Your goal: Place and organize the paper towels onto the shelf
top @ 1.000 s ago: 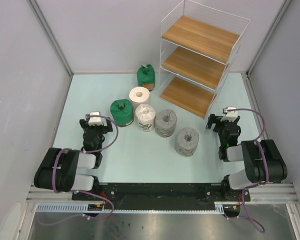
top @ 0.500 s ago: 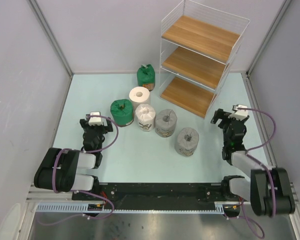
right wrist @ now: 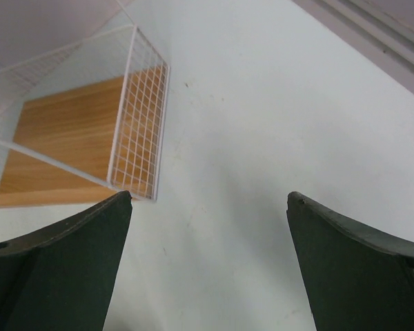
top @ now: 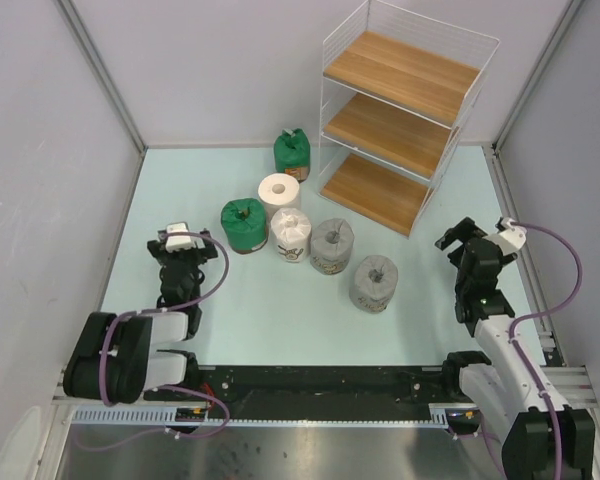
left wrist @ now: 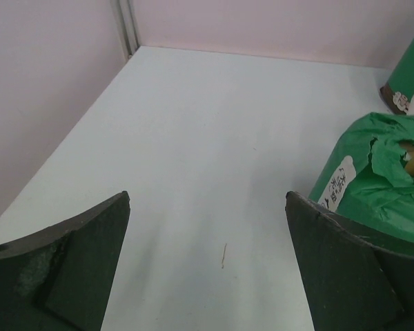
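Observation:
Six paper towels stand on the pale table in the top view: a green one at the back, a bare white one, a green one, a white-wrapped one, and two grey ones. The shelf, white wire with three wooden boards, stands at the back right with nothing on its boards. My left gripper is open over bare table, just left of the near green roll. My right gripper is open, right of the shelf's bottom board, holding nothing.
Grey walls with metal corner posts close in the table on three sides. A black rail carrying both arm bases runs along the near edge. The far green roll shows at the top right of the left wrist view.
My right arm has swung out to the right, carrying its open gripper toward the right wall. My left gripper has shifted slightly left and back. The rolls have not moved.

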Tool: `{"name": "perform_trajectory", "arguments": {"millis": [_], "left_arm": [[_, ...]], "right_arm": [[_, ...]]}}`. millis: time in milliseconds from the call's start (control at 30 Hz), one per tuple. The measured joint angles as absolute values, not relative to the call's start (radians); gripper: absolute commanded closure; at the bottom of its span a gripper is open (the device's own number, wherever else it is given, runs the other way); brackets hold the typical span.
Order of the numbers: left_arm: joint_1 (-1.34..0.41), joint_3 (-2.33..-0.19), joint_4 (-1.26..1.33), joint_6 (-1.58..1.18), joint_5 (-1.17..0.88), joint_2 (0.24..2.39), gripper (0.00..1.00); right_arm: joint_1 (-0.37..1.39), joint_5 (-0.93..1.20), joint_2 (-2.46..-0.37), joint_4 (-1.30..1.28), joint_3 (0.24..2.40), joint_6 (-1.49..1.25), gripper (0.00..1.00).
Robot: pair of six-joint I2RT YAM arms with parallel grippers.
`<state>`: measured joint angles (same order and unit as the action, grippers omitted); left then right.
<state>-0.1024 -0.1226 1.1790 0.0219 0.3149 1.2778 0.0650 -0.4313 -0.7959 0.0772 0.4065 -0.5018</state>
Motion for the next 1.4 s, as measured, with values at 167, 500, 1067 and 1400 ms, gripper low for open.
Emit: {"name": "perform_trajectory", "arguments": {"millis": [167,500,1067,1400], "left_arm": [[-0.12,-0.14,0.994,-0.031,0.386,1.091,0.0],[-0.122,-0.178,0.777,-0.169,0.382,0.947,0.0],[-0.122,-0.193,0.662,-0.194,0.382,0.962,0.0],[-0.122,-0.2,0.643,-0.195,0.383,0.973,0.0]], "right_arm": [[0.086,-0.379,-0.788,-0.057,0.44,-0.522,0.0],[0.28,-0.314,-0.846,-0.277,0.601,-0.519,0.0],[0.662,-0.331,-0.934,-0.415,0.653,-0.469,0.12],[0.719,-0.423,-0.997,-0.45,0.653,-0.484,0.24]]}}
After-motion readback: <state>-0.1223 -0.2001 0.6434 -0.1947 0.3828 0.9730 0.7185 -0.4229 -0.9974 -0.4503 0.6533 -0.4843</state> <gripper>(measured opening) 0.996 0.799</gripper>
